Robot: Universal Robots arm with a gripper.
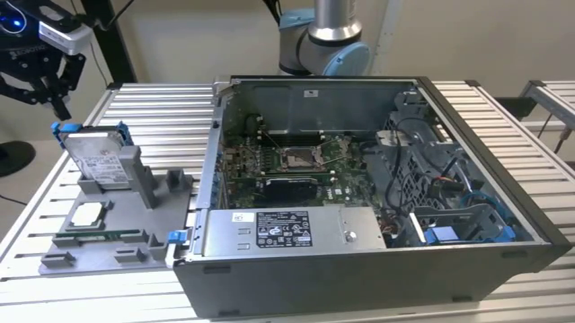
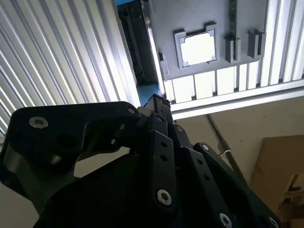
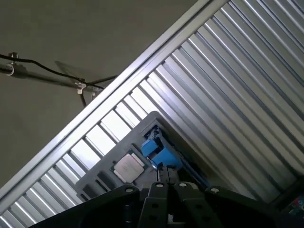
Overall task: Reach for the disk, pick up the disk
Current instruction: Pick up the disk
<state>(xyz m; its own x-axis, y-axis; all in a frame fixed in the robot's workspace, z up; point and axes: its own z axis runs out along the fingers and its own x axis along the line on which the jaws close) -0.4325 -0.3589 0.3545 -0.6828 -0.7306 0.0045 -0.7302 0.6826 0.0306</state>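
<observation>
Disk [image 1: 93, 156] stands on edge in the grey fixture [image 1: 134, 232], at the exterior view's left on the slatted table [image 1: 153, 108], beside the open computer case [image 1: 359, 282]. Gripper [image 1: 59, 111] hangs just above the disk's blue top corner (blue frame [image 3: 159, 154] just past the tips in the first wrist view). The claw looks drawn together, with nothing in its grasp.

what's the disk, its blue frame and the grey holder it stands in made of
Flat silver rectangular disk: likely metal, dull sheen around a white label. Blue frame along its edges: probably plastic, matte even colour. Grey holder: looks like matte plastic, blocky moulded shapes, though unsure.
</observation>
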